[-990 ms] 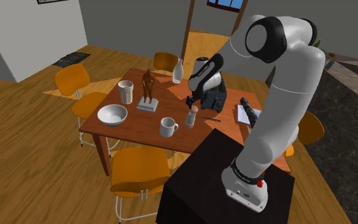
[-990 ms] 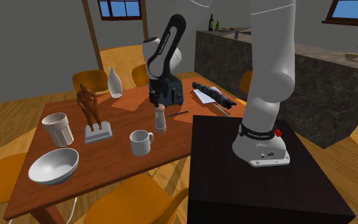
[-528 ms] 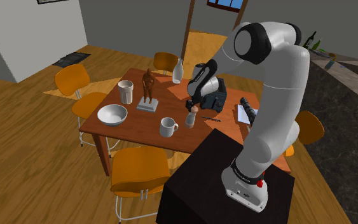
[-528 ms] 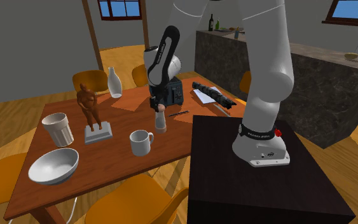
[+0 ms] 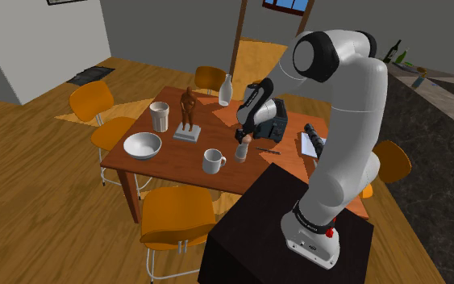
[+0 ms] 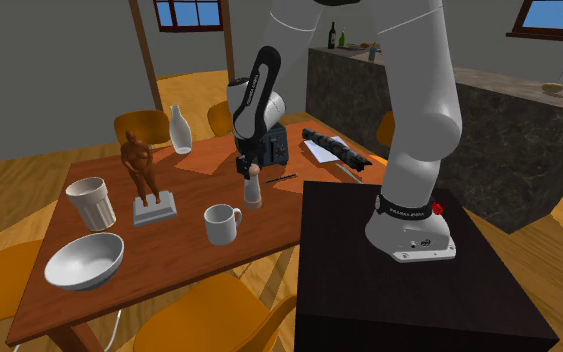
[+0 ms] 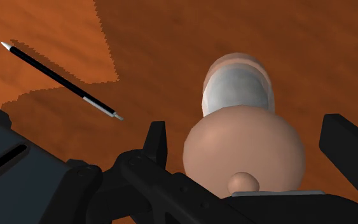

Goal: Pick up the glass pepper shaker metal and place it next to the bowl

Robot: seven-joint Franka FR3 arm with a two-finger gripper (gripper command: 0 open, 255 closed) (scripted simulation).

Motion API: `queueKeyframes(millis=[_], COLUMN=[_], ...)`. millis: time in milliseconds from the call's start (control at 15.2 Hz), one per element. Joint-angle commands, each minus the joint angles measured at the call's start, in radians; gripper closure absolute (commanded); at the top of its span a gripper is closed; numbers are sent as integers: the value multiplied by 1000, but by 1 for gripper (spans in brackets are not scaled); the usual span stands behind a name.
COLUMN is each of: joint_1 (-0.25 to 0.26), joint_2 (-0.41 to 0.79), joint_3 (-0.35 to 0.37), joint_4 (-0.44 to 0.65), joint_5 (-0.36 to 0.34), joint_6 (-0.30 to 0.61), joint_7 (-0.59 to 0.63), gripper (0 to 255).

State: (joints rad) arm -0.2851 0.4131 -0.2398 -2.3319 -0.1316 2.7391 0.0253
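Observation:
The pepper shaker [image 5: 243, 151] [image 6: 254, 190] stands upright on the brown table, near the edge by the stand. It has a clear glass body and a rounded pinkish cap [image 7: 242, 149]. My gripper [image 5: 243, 138] [image 6: 250, 173] [image 7: 249, 133] hangs right over it, pointing down and open. One black finger [image 7: 156, 141] stands on each side of the cap, and neither touches it. The pale bowl [image 5: 142, 145] [image 6: 84, 260] sits at the table's far end from the shaker, past the mug.
A white mug [image 5: 213, 160] [image 6: 221, 223] stands between shaker and bowl. A brown figurine [image 5: 188, 113], a ribbed cup [image 5: 160, 116] and a white bottle [image 5: 226, 90] stand further back. A black pen [image 7: 60, 79] and a dark boxy appliance [image 6: 274, 145] are close by. Orange chairs ring the table.
The arm has leaned toward the shoulder view's left and the gripper has come down a little around the shaker's top. The fingers stay open and the shaker has not moved.

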Motion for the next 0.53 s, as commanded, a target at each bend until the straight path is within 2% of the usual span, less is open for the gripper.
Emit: queueKeyframes(millis=[0, 66, 462], joint_1=[0, 0, 0], joint_2=[0, 0, 0], joint_3=[0, 0, 0], joint_4=[0, 0, 0], joint_5=[0, 0, 0], joint_6=[0, 0, 0], joint_7=[0, 0, 0], gripper=[0, 255, 255])
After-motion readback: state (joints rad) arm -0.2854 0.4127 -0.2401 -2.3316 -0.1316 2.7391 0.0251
